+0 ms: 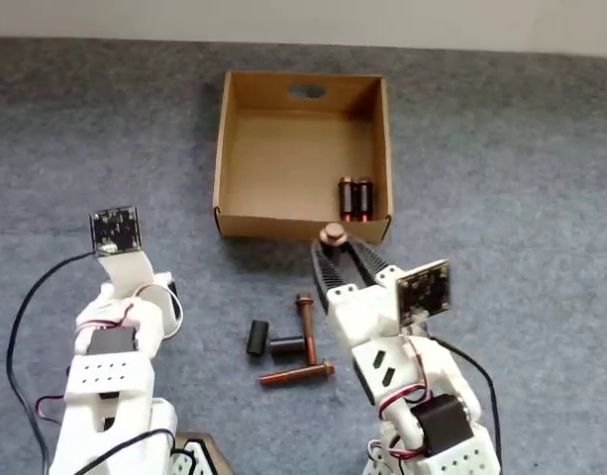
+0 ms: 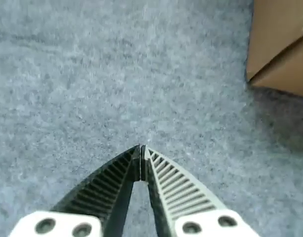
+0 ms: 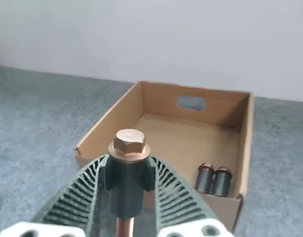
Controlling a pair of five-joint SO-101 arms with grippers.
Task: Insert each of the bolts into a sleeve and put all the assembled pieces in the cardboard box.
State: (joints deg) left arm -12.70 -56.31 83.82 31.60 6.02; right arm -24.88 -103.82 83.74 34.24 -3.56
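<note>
Two assembled pieces [image 1: 354, 198] are lying in the cardboard box [image 1: 224, 158]; right gripper [image 3: 127, 163] is clamping a third piece [image 3: 129, 142] just outside it; left gripper [image 2: 141, 150] is sitting closed, empty; two bolts [image 1: 295, 373] and sleeves [image 1: 256, 337] are awaiting assembly

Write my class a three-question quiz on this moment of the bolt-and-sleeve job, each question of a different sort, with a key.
1. True or false: the left gripper is wide open.
2. How many assembled pieces lie in the cardboard box? A one, B two, C four.
3. Fill in: the right gripper holds a bolt seated in a ____.
Key: 1 false; 2 B; 3 sleeve.
</note>
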